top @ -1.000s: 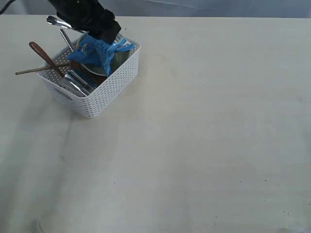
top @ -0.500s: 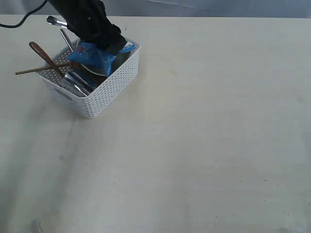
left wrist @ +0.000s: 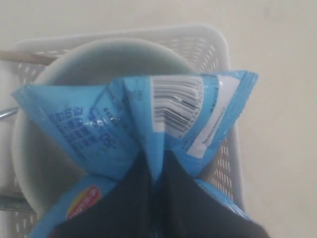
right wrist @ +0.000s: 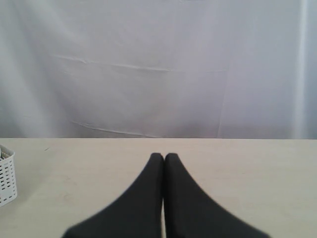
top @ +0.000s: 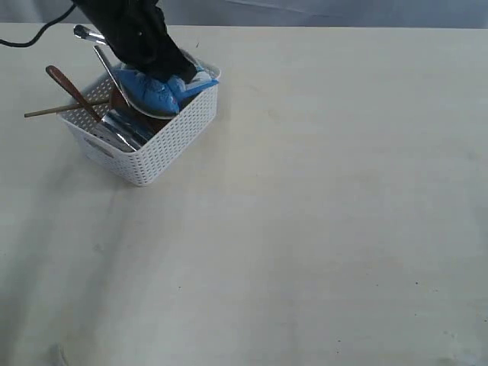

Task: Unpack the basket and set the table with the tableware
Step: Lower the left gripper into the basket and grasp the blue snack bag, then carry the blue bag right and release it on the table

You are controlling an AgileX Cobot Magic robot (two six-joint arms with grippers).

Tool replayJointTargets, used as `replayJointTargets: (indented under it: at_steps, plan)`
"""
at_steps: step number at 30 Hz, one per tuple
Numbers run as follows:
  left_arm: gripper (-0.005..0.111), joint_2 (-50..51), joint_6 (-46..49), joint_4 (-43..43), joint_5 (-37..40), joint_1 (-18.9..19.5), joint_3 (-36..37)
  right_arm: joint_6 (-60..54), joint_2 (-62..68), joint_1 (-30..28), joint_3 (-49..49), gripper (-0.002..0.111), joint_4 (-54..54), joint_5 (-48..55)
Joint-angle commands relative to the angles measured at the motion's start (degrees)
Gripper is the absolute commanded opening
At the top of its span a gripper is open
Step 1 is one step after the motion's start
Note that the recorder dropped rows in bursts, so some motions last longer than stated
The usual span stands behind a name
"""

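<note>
1. The table (top: 320, 229), a pale cream top, fills the near and right of the scene.
2. The basket (top: 164, 149), white with woven-look sides, stands on the table at the far left, turned so that one corner points toward the near side.
3. Flat steel cutlery (top: 122, 131) lies in the basket's near-left part. A reddish-brown wooden spoon (top: 69, 88) leans over the left rim with its bowl end up and out. A thin wooden chopstick (top: 53, 111) pokes out to the left below it.
4. An off-white bowl (left wrist: 99, 59) sits in the basket's far-right part. A crinkly blue snack packet (left wrist: 124, 124) is over it, its barcode side facing the wrist camera.
5. The left gripper (left wrist: 153, 168) comes down over the basket from the far left. Its black fingers are pinching a gathered fold of the snack packet.
6. A long steel handle (top: 99, 55) sticks up out of the basket's far-left side, beside the arm.
7. The right gripper (right wrist: 164, 158) has its fingers pressed together on nothing, above the table. Only its own wrist view shows it, with a basket corner at the edge.
8. A white cloth backdrop (right wrist: 148, 64) hangs beyond the table's far edge.
</note>
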Motion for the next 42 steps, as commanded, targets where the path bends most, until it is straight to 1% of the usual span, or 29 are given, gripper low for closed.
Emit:
replayJointTargets:
  at_steps: [1,5,7,8,10,11,12,16,18,23,28,31,34,38,42]
  plan:
    - [0.000,-3.7,0.2,0.1,1.6,-0.3,-1.7,0.1,-0.4,-0.3,0.1,0.000,0.0,-0.4]
    - [0.000,-6.8,0.2,-1.6,2.3,-0.3,-2.7,0.1,-0.4,-0.3,0.1,0.000,0.0,-0.4]
    - [0.000,-8.8,0.8,-5.8,2.5,-0.6,-2.7,0.2,-0.4,-0.3,0.1,0.000,0.0,-0.4]
    - [0.000,-9.2,3.3,-8.7,2.9,-1.1,-2.7,0.2,-0.4,-0.3,0.1,0.000,0.0,-0.4]
    - [0.000,-9.3,8.5,-13.6,2.5,-3.4,-2.7,0.2,-0.4,-0.3,0.1,0.000,0.0,-0.4]
    - [0.000,-9.2,9.4,-15.0,1.2,-4.9,-2.7,0.2,-0.4,-0.3,0.1,0.000,0.0,-0.4]
    - [0.000,-9.1,10.3,-15.8,-1.5,-7.1,-2.7,0.2,-0.4,-0.3,0.1,0.000,0.0,-0.4]
    - [0.000,-7.7,12.8,-15.8,-10.9,-13.0,-3.0,0.2,-0.4,-0.3,0.1,0.000,0.0,-0.4]
    - [0.000,-5.8,13.4,-15.8,-13.2,-15.6,-4.7,0.2,-0.4,-0.3,0.1,0.000,0.0,-0.4]
    - [0.000,2.4,13.4,-15.8,-11.6,-19.8,-13.8,0.2,-0.4,-0.3,0.1,0.000,0.0,-0.4]
    - [0.000,11.6,13.1,-16.8,-9.3,-23.0,-24.7,0.2,-0.4,-0.3,0.1,0.000,0.0,-0.4]
    - [0.000,16.2,13.1,-18.7,-7.4,-24.8,-30.2,0.1,-0.4,-0.3,0.1,0.000,0.0,-0.4]
    - [0.000,20.4,13.1,-18.6,-5.3,-26.5,-35.2,0.1,-0.4,-0.3,0.1,0.000,0.0,-0.4]
    - [0.000,25.0,13.1,-18.4,-3.9,-27.8,-40.4,0.1,-0.4,-0.3,0.1,0.000,0.0,-0.4]
    - [0.000,28.3,12.5,-18.4,-3.5,-28.1,-42.5,0.1,-0.4,-0.3,0.1,0.000,0.0,-0.4]
